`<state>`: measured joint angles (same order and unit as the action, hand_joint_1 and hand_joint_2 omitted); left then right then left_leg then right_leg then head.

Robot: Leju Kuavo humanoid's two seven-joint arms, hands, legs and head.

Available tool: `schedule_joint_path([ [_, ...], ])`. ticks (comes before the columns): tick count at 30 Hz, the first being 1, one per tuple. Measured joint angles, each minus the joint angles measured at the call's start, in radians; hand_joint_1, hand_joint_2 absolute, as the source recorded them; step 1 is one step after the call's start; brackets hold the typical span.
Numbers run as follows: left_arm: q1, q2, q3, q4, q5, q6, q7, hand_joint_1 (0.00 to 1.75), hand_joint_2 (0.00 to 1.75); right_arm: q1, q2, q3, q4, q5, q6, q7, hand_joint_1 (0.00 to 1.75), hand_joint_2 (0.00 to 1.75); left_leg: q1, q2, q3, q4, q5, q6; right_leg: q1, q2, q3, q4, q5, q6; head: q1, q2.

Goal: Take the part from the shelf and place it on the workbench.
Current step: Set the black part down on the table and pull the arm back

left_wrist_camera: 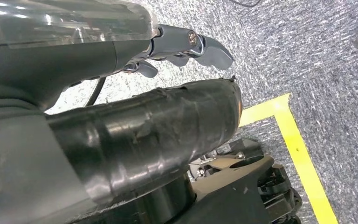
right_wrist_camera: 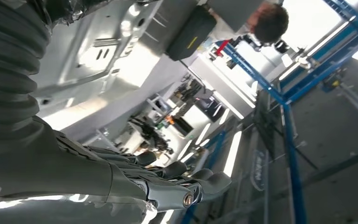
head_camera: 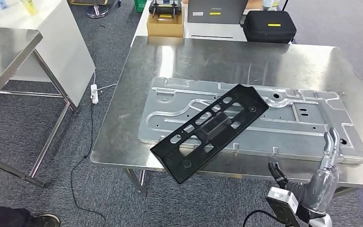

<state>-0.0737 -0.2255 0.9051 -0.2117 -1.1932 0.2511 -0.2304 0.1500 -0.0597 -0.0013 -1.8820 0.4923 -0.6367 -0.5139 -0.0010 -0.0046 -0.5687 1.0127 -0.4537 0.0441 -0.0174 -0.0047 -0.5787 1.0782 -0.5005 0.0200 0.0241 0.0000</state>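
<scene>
Black part (head_camera: 210, 130) lies diagonally on the silver panel (head_camera: 307, 118) on the bench (head_camera: 179, 59), one corner overhanging the near edge. Right robot hand (head_camera: 324, 175) open, empty; left robot hand (left_wrist_camera: 177, 49) empty, fingers extended. We'd nudge it inboard, then retract clear.

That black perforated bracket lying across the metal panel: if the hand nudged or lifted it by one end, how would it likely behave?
The black bracket looks like a flat, rigid moulding, so it would probably stay stiff, not droop. Its many cut-outs suggest it is fairly light for its length. It rests on the smooth silver panel with its near end jutting past the workbench edge, so a push might slide or pivot it off.
</scene>
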Motion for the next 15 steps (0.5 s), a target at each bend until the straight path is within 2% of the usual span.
schedule_joint_path([
  [1,0.0,0.0,0.001,0.0,0.0,0.0,0.0,0.0,0.0,0.009,0.006,-0.007,-0.002,-0.005,-0.001,-0.004,0.0,1.75,-0.001,0.0,-0.001,0.003,-0.001,-0.004,0.003,0.001,0.018,-0.036,0.008,-0.004,0.0,0.0],
  [2,-0.001,0.0,0.002,0.0,0.001,0.001,0.001,0.0,0.0,0.017,0.012,-0.014,-0.004,-0.01,-0.002,-0.007,0.0,1.75,-0.003,0.0,-0.002,0.005,-0.002,-0.009,0.006,0.002,0.022,-0.047,0.007,-0.007,0.0,0.0],
  [5,0.0,0.001,0.004,0.0,0.001,0.003,0.003,0.0,0.0,0.042,0.032,-0.032,-0.005,-0.021,-0.003,-0.014,0.0,1.75,-0.003,0.0,-0.007,0.012,-0.01,-0.025,0.003,0.002,0.019,-0.052,0.018,-0.022,-0.001,0.0],
  [7,0.0,0.001,0.006,0.0,0.002,0.005,0.004,0.0,0.0,0.055,0.047,-0.041,-0.005,-0.031,-0.003,-0.02,0.0,1.75,-0.001,0.0,-0.032,0.077,-0.061,-0.037,-0.002,0.0,0.015,-0.057,0.026,-0.033,-0.002,0.0],
  [9,0.001,0.001,0.009,0.0,0.002,0.007,0.005,0.0,0.0,0.068,0.061,-0.052,-0.004,-0.042,0.0,-0.027,0.0,1.75,0.003,0.0,-0.08,0.203,-0.136,-0.047,-0.001,-0.003,0.007,-0.056,0.03,-0.038,-0.003,0.0],
  [10,0.001,0.001,0.01,0.0,0.002,0.007,0.005,0.0,0.0,0.075,0.069,-0.058,-0.004,-0.047,0.002,-0.03,0.0,1.75,0.004,0.0,-0.097,0.256,-0.158,-0.05,-0.001,-0.004,0.003,-0.054,0.031,-0.038,-0.003,0.0],
  [11,0.002,0.001,0.011,0.0,0.001,0.008,0.005,0.0,0.0,0.082,0.078,-0.063,-0.003,-0.052,0.004,-0.033,0.0,1.75,0.005,0.0,-0.1,0.278,-0.162,-0.051,0.0,-0.004,0.0,-0.051,0.032,-0.037,-0.003,0.0],
  [12,0.002,0.002,0.013,0.0,0.001,0.009,0.006,0.0,0.0,0.088,0.086,-0.068,-0.003,-0.057,0.007,-0.036,0.0,1.75,0.005,0.0,-0.083,0.261,-0.147,-0.051,0.0,-0.004,-0.003,-0.049,0.033,-0.036,-0.003,0.0],
  [15,0.001,0.002,0.017,0.0,0.0,0.01,0.006,0.0,0.0,0.101,0.106,-0.08,-0.002,-0.07,0.014,-0.043,0.0,1.75,0.003,0.0,0.028,0.066,-0.068,-0.041,0.001,-0.004,-0.004,-0.044,0.036,-0.031,-0.003,0.0],
])
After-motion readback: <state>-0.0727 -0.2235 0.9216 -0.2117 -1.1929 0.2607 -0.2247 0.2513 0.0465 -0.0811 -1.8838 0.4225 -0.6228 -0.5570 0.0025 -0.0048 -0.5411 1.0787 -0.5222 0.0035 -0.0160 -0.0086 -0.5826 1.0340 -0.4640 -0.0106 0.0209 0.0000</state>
